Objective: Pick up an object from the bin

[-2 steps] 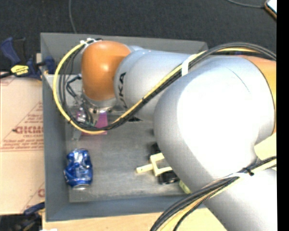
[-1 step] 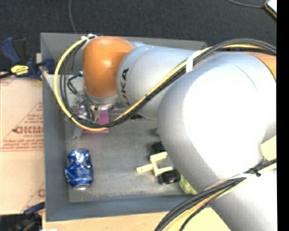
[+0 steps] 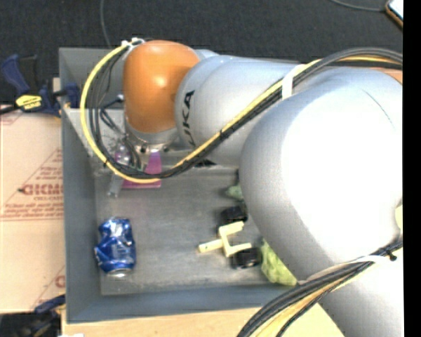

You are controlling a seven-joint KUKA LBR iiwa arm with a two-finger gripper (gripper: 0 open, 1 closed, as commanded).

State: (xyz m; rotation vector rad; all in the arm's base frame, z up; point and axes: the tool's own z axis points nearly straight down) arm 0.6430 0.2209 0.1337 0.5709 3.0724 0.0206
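Grey bin [image 3: 170, 217]: KUKA-lettered arm [image 3: 221, 111] hangs its hand [image 3: 139, 157], grip impossible to tell, above a magenta block [image 3: 154, 163].

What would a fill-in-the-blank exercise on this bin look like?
1. The crushed can near the front-left corner of the bin is ____ in colour.
2. The flat thing beneath the gripper is ____ in colour.
3. In the camera view, the cream toy part lies to the ____ of the crushed can.
Missing words: blue; pink; right.
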